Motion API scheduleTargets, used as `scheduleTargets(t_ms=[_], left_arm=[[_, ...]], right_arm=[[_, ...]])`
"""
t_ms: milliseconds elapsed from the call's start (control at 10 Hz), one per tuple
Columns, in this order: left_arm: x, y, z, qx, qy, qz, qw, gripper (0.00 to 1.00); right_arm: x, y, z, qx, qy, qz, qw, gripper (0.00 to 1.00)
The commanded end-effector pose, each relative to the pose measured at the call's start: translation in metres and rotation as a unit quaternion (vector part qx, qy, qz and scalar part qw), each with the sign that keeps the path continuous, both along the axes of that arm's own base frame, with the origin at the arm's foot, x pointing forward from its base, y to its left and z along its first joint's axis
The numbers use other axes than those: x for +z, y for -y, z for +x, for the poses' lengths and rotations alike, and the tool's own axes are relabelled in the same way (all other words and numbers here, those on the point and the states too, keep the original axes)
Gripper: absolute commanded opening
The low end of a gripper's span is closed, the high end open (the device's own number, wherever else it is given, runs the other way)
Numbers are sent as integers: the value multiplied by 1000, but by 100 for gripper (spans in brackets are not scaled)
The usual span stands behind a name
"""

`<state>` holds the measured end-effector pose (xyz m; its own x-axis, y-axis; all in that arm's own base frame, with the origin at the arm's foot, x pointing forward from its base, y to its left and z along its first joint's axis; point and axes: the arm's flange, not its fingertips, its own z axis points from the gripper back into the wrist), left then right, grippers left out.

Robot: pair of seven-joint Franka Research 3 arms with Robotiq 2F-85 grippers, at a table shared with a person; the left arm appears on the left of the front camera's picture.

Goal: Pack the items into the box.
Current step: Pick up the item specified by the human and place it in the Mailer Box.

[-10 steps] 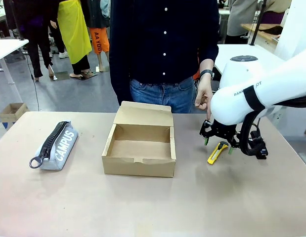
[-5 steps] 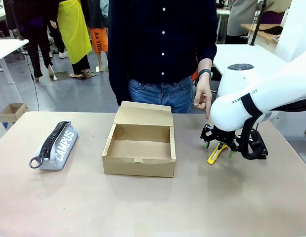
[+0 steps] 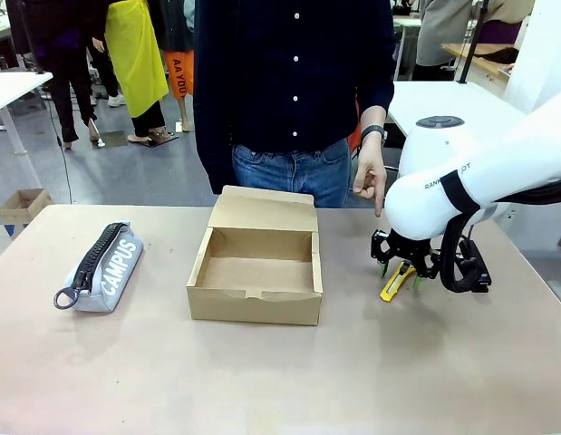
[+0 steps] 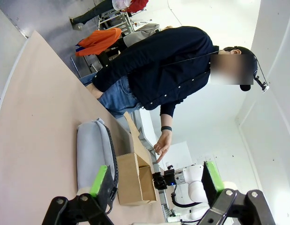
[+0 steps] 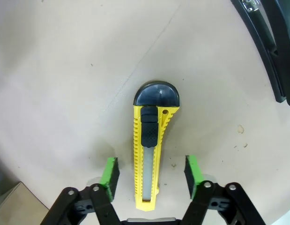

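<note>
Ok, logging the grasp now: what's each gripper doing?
Left gripper: open, empty.
Right gripper: open, jaws straddling the yellow utility knife, not gripping it yet.

Front overview, right wrist over knife point(image 5: 147, 154)

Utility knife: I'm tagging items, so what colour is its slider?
Utility knife slider: black, on a yellow body; clearest in right wrist view.

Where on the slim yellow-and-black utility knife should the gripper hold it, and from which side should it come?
I would grip the slim yellow-and-black utility knife across its narrow yellow body, near mid-length, coming from straight above. It lies flat on the tan table, and its long parallel sides face the green pads of the right gripper.
</note>
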<state>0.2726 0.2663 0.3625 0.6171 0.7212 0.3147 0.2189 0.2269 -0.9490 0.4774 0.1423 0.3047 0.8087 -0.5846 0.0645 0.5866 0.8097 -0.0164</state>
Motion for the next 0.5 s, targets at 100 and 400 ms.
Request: scheduleTargets(t_ms=[100, 400], left_arm=[[3, 0, 0, 3, 8, -9, 1000, 100], [3, 0, 0, 3, 8, -9, 1000, 100]], right_arm=[[-3, -5, 4, -27, 0, -9, 1000, 0], [-3, -5, 4, -23, -2, -10, 1000, 0]])
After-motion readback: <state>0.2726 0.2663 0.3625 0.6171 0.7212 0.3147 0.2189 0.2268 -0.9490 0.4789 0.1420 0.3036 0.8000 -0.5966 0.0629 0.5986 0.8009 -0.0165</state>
